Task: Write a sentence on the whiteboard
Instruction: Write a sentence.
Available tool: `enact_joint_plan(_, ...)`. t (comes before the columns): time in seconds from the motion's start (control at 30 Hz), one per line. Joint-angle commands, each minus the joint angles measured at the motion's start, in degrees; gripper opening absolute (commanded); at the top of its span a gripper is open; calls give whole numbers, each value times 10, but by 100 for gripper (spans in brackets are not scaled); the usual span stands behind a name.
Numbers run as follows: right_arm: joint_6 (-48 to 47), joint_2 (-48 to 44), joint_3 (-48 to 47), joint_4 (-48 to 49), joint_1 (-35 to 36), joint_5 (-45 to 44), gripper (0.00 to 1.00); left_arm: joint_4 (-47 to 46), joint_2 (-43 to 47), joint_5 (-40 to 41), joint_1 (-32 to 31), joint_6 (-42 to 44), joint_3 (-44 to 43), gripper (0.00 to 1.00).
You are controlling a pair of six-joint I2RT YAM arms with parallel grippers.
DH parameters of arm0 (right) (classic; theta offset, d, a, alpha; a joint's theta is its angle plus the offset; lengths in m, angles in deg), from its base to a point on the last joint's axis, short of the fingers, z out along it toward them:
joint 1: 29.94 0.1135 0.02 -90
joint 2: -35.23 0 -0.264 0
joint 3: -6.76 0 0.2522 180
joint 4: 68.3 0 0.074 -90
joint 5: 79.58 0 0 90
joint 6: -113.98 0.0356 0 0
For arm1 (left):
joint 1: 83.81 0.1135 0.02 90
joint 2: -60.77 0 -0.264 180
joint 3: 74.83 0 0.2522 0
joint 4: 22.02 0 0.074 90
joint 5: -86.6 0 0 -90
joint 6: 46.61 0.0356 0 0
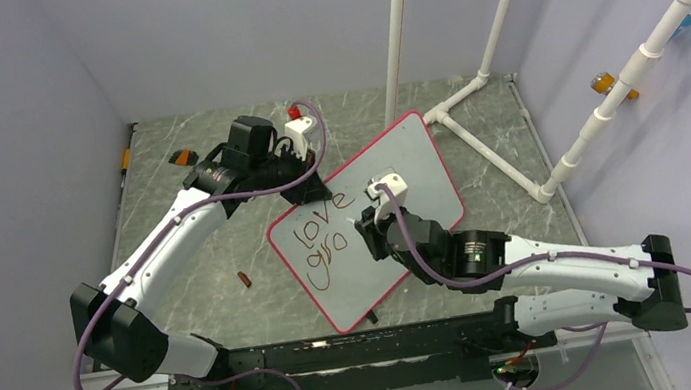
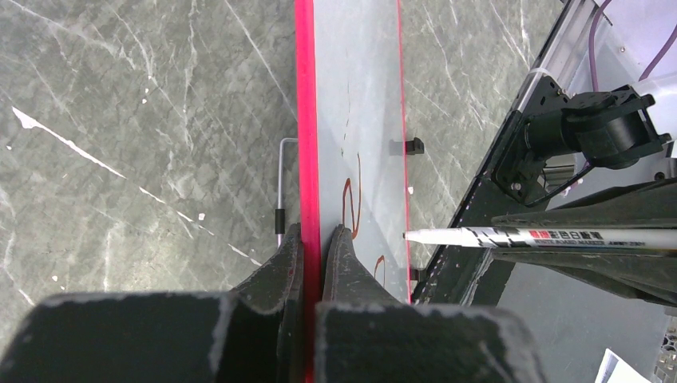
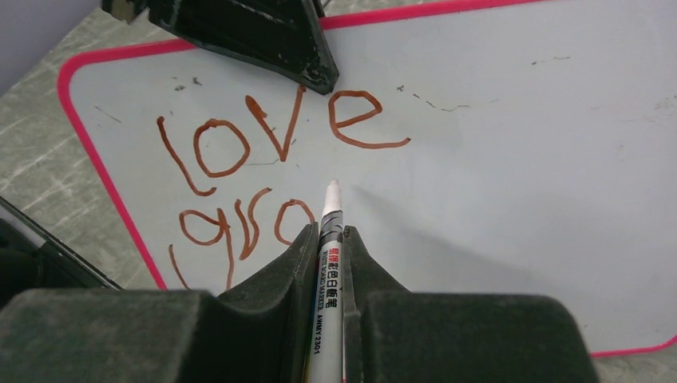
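Top external: whiteboard [image 1: 423, 160] angled on the surface [image 1: 256, 313], sentence [image 1: 322, 241] reading "love gro". Left wrist: my left jaws pinch its red edge. Right wrist: my right jaws pinch a marker [image 3: 331, 223], tip beside "gro".

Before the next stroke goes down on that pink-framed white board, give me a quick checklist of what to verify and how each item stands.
1. Board held: left gripper clamps the edge of the white, pink-framed whiteboard: ok.
2. Pen held: right gripper shut on the white marker pen: ok.
3. Start point: pen tip sits just right of "gro" in the dark red handwriting: ok.
4. Room to write: bare board right of the tip: ok.
5. Tip touching the board: cannot tell.
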Motion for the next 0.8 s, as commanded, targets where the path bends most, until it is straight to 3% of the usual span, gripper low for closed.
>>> enact_joint_plan(0.0,8,-14,14,27,-12,17,0,-26,13,114,4,95,0,0)
enact_joint_plan(0.4,1,-32,62,93,-64,118,0,-26,13,112,5,93,0,0)
enact_joint_plan(0.77,-1,-24,67,109,-72,139,0,-26,13,113,4,94,1,0)
